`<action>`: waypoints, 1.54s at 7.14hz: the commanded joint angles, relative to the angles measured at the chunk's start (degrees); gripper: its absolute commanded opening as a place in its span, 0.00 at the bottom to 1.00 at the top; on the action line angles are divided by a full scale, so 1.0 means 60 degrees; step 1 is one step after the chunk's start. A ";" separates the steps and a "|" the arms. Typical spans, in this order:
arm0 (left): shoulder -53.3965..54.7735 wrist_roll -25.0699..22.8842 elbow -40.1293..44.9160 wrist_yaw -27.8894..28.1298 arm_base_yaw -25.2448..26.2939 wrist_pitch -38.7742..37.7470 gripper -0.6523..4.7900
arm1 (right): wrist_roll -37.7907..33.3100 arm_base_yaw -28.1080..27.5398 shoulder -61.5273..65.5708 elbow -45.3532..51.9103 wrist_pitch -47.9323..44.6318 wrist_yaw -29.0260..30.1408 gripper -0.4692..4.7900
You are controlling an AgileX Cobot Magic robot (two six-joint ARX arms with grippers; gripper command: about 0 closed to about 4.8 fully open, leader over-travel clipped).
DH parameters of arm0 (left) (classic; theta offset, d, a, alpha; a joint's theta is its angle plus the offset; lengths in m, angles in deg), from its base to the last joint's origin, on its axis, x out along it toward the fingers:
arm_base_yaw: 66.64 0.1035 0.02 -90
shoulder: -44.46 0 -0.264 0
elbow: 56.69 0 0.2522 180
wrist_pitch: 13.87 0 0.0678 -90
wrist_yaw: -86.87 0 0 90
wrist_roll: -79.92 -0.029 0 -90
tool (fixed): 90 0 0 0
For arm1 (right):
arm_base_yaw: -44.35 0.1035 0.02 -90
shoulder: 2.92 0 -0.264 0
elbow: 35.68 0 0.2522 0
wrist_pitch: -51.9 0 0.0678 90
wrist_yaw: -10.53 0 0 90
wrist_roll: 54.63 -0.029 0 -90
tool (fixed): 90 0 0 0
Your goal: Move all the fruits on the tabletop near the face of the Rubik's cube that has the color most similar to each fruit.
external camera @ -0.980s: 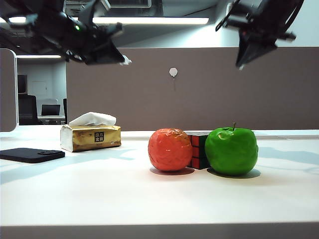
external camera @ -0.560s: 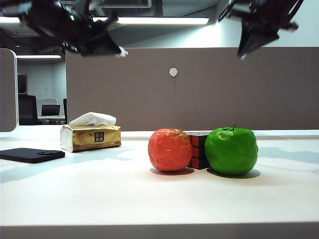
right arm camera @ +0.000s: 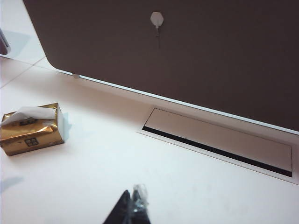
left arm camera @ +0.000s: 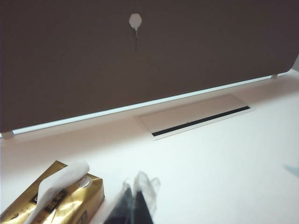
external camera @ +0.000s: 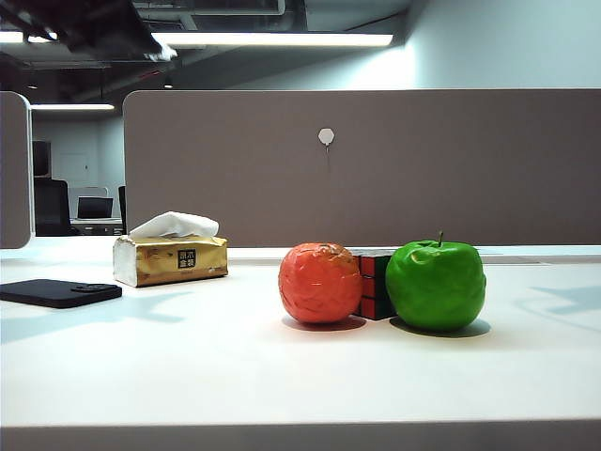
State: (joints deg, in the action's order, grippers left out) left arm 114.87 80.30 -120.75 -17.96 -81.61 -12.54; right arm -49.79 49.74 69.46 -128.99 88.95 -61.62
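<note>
Fruit sits on both sides of the Rubik's cube [external camera: 376,284] in the exterior view: the bumpy red-orange fruit [external camera: 320,283] touching or just beside its left side, the green apple [external camera: 436,285] tight against its right. The cube's visible face is red; no green face shows from here, so I cannot confirm the apple's match, though the sorting looks finished or nearly so. Well to the cube's left on the white bench [external camera: 282,376] stand a gold tissue box [external camera: 170,258] and, farther left, a flat black slab [external camera: 58,292]. Only a dark piece of an arm shows, high above the box. In the left wrist view, the left gripper [left arm camera: 135,205] hangs over bare bench beside the tissue box [left arm camera: 56,198], its jaws seeming closed together on nothing; cube and fruit are out of frame. In the right wrist view, the right gripper [right arm camera: 132,210] likewise shows blurred tips that look pressed together and empty, the tissue box [right arm camera: 32,128] off to one side, a slotted cable cover [right arm camera: 219,142] ahead. If anything remains, it calls for checking the cube's hidden faces.
</note>
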 commanded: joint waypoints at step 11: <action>-1.1697 0.0517 0.3799 0.2087 -0.0047 -0.8094 0.11 | -0.0335 -0.0004 -1.2032 0.9774 -0.1534 -0.2812 0.09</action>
State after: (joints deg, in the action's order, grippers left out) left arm 44.65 83.06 -98.39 -6.25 -81.87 -62.46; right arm -51.60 49.70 -2.69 -71.37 83.90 -78.04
